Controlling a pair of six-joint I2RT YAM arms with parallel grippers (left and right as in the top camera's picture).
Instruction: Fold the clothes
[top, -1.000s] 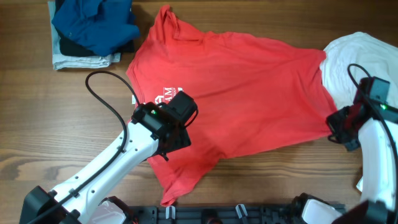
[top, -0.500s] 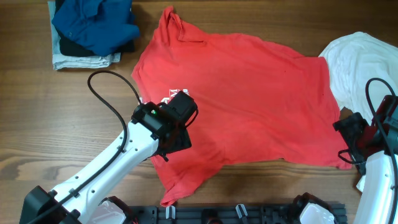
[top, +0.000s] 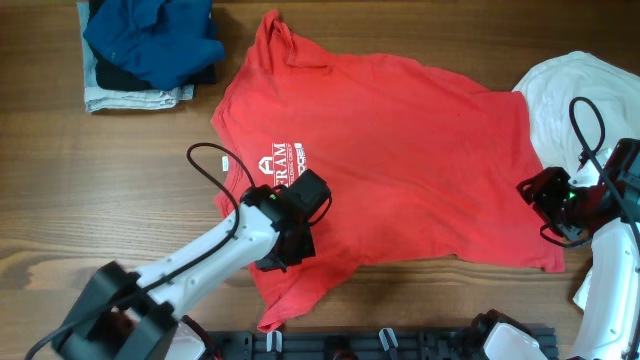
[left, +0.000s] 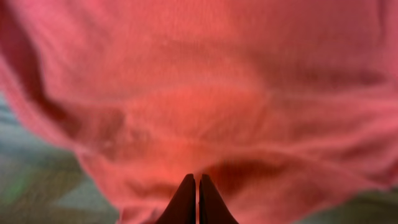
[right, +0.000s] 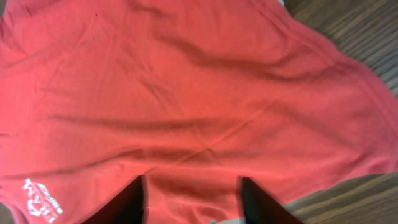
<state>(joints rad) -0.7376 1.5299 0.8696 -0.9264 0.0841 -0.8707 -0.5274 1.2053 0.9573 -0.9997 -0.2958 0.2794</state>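
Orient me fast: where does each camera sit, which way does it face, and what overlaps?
Overhead: above the table, looking straight down on the red T-shirt, white shirt; left arm, right arm show.
Left wrist: close against the T-shirt; left pincer shut, at bottom.
Right wrist: looking across the T-shirt; right pincer open, at bottom.
Shared: white lettering, overhead and right wrist.

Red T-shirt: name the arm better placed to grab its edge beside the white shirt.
Right. Its claw is open and sits over the red T-shirt's edge next to the white shirt; the left claw is shut, far off by the lettering.
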